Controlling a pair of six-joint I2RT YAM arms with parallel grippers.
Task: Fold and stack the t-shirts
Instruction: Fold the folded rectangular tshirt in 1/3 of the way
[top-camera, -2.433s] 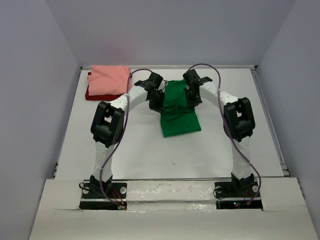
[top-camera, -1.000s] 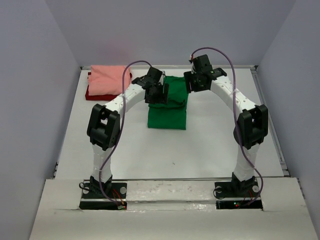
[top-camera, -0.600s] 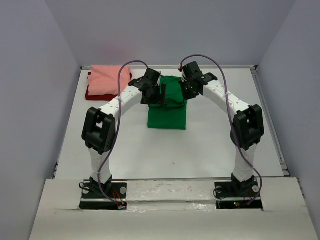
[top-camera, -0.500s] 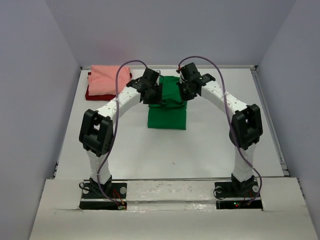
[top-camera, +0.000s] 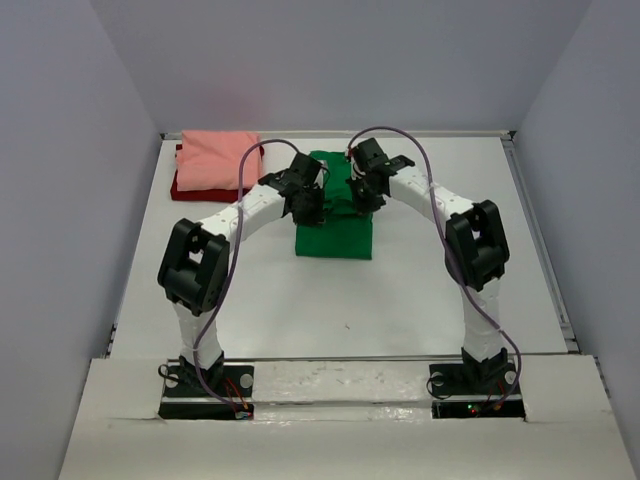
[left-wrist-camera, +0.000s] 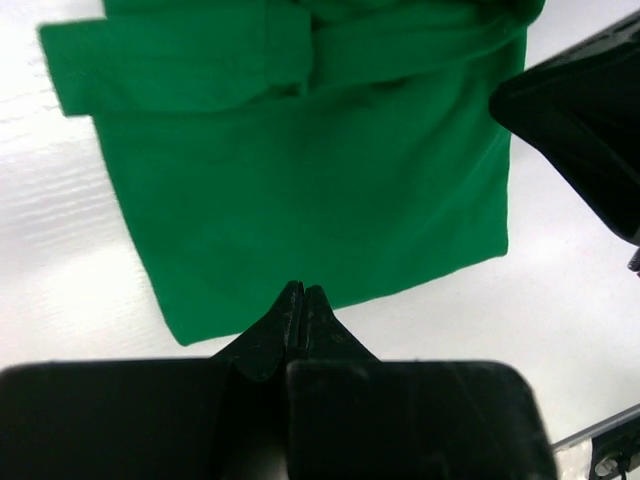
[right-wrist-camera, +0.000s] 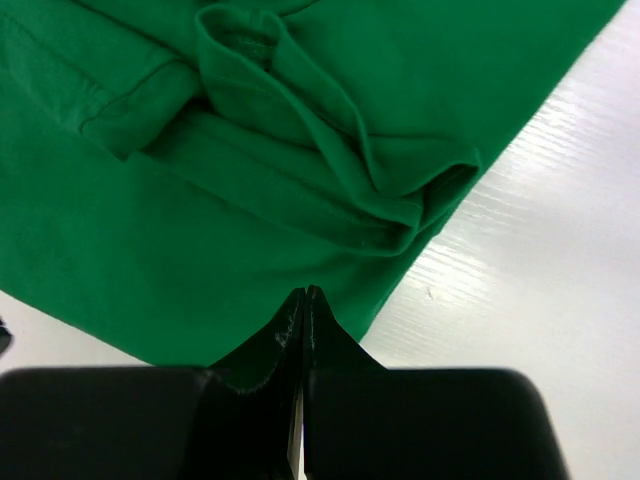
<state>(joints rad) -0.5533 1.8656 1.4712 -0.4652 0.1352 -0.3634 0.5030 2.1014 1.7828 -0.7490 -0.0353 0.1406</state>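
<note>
Grey walls (top-camera: 330, 60), white table (top-camera: 430, 290) | green t-shirt (top-camera: 335, 238) folded | left gripper (left-wrist-camera: 303, 292), right gripper (right-wrist-camera: 303, 293) closed

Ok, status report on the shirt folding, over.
Left end effector and right end effector shut, over green t-shirt. It lies folded mid-table. Salmon pink t-shirt sits on dark red t-shirt, far left corner. Nothing blocking.

- Overhead view: bright, even, diffuse light; faint pink cast on the back wall (top-camera: 340, 60) above the salmon pink t-shirt (top-camera: 215, 158).
- Shadows on the worktop (top-camera: 300, 300) soft and short; no glare.
- Wrist views: worktop near blown-out white; green t-shirt (left-wrist-camera: 300, 190) saturated, folds shadowed.
- Left gripper (left-wrist-camera: 303, 292) and right gripper (right-wrist-camera: 303, 292) read as black, soft-edged silhouettes, no surface detail.
</note>
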